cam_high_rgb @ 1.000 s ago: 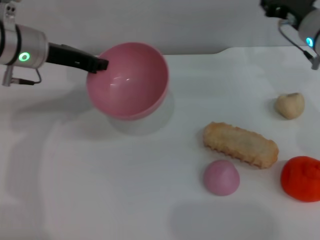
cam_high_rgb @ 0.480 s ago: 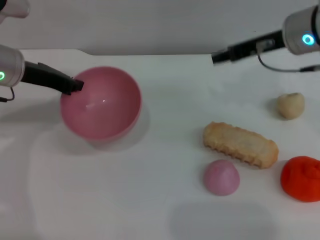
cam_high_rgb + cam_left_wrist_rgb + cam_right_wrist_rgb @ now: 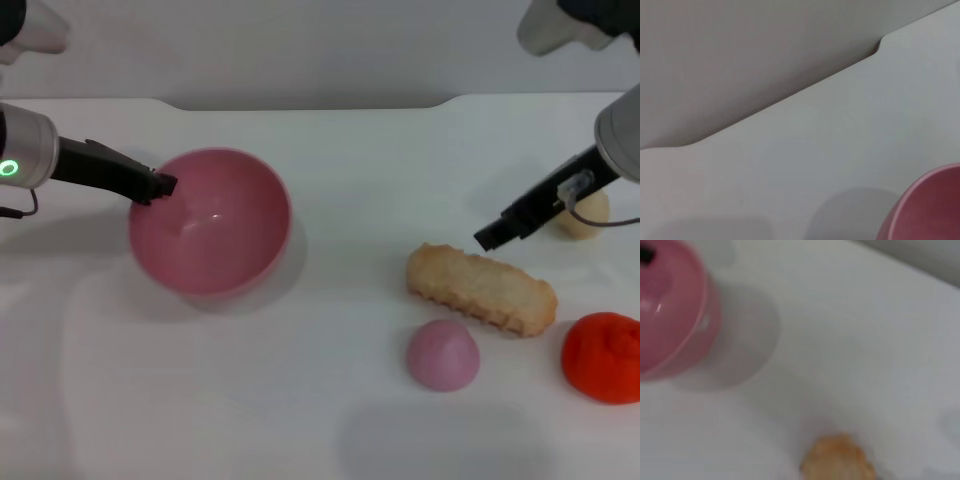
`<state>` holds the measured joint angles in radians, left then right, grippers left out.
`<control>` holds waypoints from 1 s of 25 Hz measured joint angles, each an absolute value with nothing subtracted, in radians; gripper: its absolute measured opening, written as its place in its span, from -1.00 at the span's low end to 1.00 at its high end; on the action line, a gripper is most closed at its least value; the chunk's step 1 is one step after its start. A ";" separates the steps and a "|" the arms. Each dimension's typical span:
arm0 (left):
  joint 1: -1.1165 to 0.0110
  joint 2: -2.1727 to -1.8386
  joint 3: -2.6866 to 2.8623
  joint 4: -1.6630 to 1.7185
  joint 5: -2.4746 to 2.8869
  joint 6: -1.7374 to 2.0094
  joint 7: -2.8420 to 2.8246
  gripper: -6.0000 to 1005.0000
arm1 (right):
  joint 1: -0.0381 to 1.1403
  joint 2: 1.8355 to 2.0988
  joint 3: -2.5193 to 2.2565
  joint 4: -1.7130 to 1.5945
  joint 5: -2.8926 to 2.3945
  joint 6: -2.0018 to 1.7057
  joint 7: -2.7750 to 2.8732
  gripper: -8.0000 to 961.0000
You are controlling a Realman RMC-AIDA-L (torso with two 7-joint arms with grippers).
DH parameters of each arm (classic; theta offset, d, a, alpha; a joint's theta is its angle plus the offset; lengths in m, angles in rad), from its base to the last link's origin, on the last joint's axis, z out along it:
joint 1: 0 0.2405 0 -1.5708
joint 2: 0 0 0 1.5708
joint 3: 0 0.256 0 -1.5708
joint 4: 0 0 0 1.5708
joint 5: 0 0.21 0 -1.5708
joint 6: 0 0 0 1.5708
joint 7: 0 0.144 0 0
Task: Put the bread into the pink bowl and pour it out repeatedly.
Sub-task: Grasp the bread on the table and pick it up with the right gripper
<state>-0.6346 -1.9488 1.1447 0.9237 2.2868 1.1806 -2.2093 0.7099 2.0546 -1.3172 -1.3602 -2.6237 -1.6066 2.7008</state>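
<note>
Left claw point(image 3: 165, 186) gripped pink bowl point(image 3: 210, 220) rim. Right claw point(image 3: 490, 238), closure untellable, just beyond bread point(image 3: 480, 288); should straddle mid-loaf.

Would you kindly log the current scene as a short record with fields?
bread: the bread lies flat on the table, outside the bowl
bowl: the pink bowl is empty, mouth tipped toward the camera
left gripper: the left gripper is at the bowl's left rim, gripping it
right gripper: the right gripper hangs well above the table, just beyond the bread
other items: pink dome, red-orange lump, beige lump
</note>
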 joint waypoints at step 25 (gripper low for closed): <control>-0.643 -2.020 1.152 0.925 2.287 1.171 -2.219 -0.84 | 0.790 2.068 -1.340 -1.039 -2.659 -1.572 2.551 0.33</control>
